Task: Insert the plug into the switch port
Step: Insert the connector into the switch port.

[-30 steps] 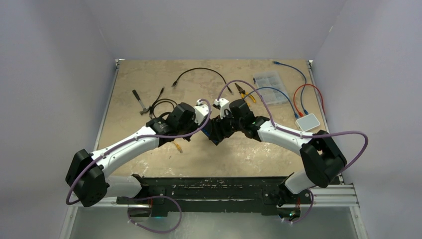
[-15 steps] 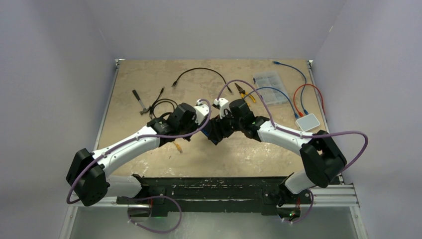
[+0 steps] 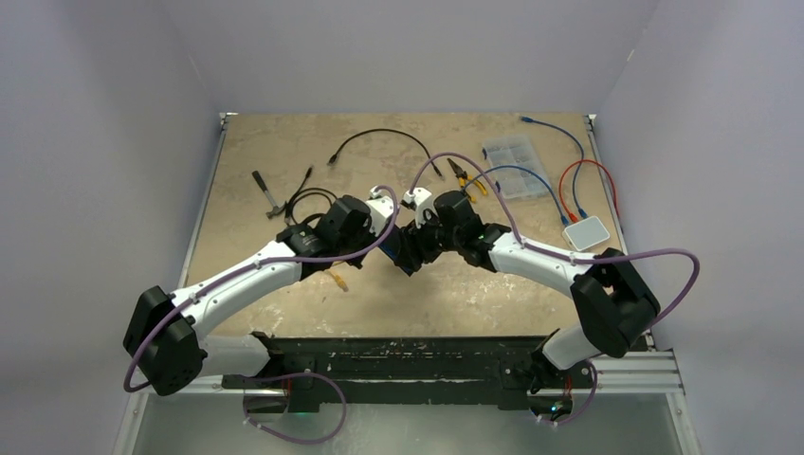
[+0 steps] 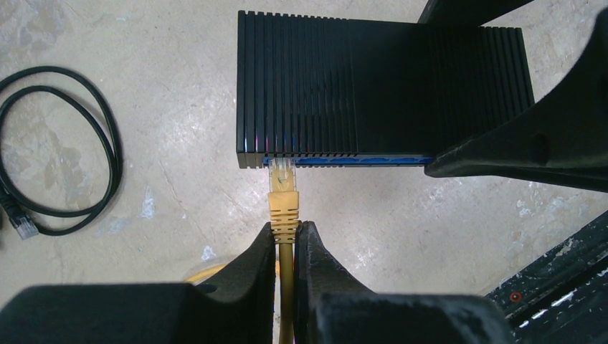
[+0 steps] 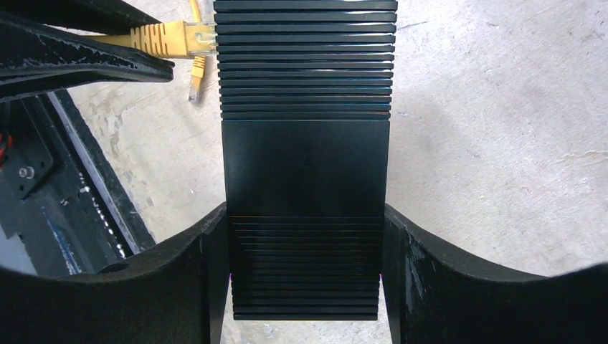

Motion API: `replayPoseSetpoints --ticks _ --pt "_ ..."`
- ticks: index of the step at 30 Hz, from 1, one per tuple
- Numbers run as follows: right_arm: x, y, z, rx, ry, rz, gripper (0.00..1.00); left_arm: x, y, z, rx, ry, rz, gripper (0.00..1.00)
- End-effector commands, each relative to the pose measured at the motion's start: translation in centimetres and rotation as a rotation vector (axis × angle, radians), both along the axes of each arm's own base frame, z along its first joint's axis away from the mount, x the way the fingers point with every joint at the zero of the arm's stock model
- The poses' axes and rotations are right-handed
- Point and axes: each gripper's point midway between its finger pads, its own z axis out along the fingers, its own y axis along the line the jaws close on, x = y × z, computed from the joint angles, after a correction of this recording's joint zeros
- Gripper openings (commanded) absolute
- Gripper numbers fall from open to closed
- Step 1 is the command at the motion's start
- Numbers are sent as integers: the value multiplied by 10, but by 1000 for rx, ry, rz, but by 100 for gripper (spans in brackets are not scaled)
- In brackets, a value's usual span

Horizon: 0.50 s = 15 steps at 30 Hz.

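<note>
Your left gripper (image 4: 285, 231) pinches the yellow plug (image 4: 282, 193) by the back of its boot, its clear tip meeting the end port on the front face of the switch (image 4: 373, 86), which your right gripper (image 5: 305, 222) clamps by both sides.

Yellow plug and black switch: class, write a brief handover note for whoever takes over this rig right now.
Left gripper: shut on the yellow Ethernet cable just behind its plug.
Right gripper: clamped on the black network switch across its sides.
Done: plug lined up, tip at the end port on the switch's front.
Left: push it in until seated; most of the clear connector shows outside.
</note>
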Motion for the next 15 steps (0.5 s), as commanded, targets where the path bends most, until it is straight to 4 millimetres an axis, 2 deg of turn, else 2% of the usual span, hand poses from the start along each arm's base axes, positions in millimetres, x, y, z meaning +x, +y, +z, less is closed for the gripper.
replayPoseSetpoints --ticks 1,6,10,12,15 --pt "-20 32 37 121 -129 167 0 16 -27 39 -141 -71 -7 0" --pt "-28 36 45 152 -150 208 0 17 -24 47 -147 -94 9 0" --pt "-42 43 66 244 -145 266 0 17 -31 43 -176 -107 16 0" --pt "-48 46 70 257 -143 290 0 17 -35 43 -176 -123 21 0" --pt "-58 50 72 271 -136 324 0 21 -43 55 -198 -183 29 0"
